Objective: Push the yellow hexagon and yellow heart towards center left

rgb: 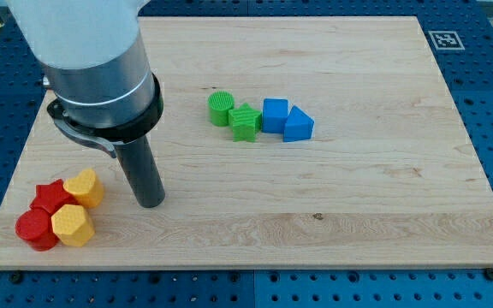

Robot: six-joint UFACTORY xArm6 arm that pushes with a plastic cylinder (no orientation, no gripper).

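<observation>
The yellow hexagon (72,225) lies at the board's lower left, touching a red cylinder (35,229) on its left. The yellow heart (86,187) lies just above and right of the hexagon, touching a red star (51,198). The four form one tight cluster. My tip (151,204) rests on the board to the right of the yellow heart, with a gap of bare wood between them. The rod rises from it to the large grey and white arm body at the view's top left.
A green cylinder (222,108), a green star-like block (246,121), a blue cube (275,115) and a blue triangular block (298,125) sit in a row above the board's middle. The wooden board (358,197) ends near the cluster at the left and bottom edges.
</observation>
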